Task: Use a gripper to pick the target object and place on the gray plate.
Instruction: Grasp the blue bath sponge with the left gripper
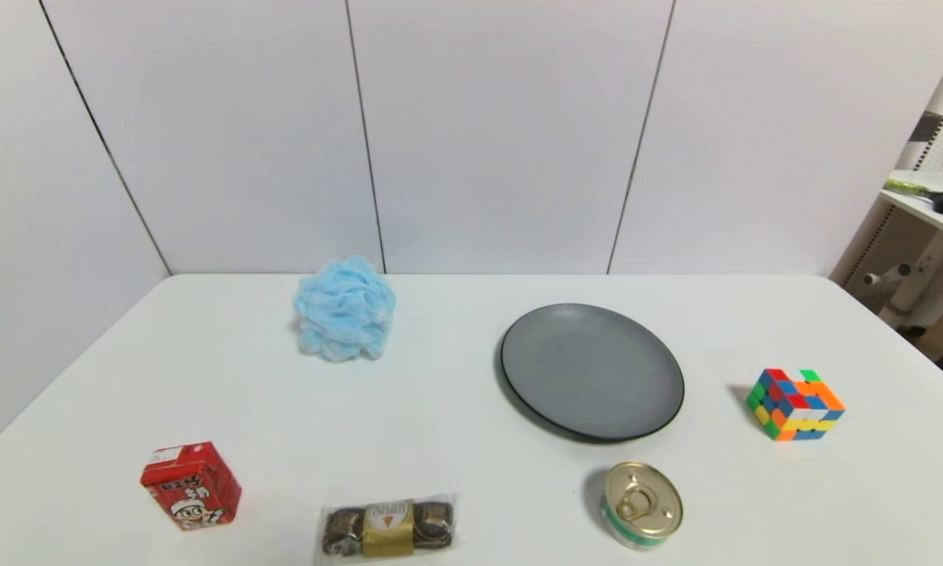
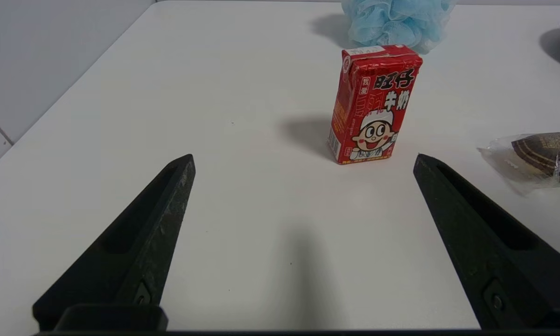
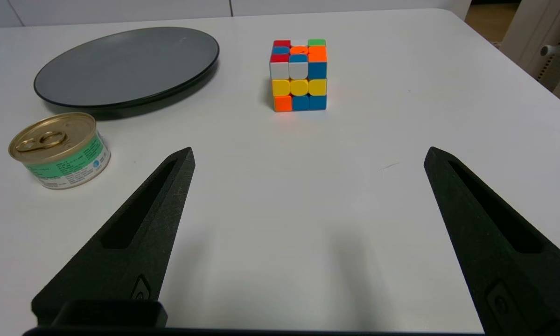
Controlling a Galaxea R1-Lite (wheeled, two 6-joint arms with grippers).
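The light-blue bath puff [image 1: 345, 308] sits at the back left of the white table; its lower part also shows in the left wrist view [image 2: 394, 21], behind the red carton. The gray plate [image 1: 592, 371] lies empty right of centre and shows in the right wrist view [image 3: 126, 65]. Neither gripper shows in the head view. My left gripper [image 2: 303, 158] is open and empty, low over the near left table. My right gripper [image 3: 308, 151] is open and empty over the near right table.
A red drink carton [image 1: 191, 484] stands front left, also in the left wrist view [image 2: 373, 103]. A wrapped chocolate pack [image 1: 387, 525] lies front centre. A gold-lidded tin can [image 1: 642, 503] stands in front of the plate. A multicoloured puzzle cube [image 1: 795, 404] sits right.
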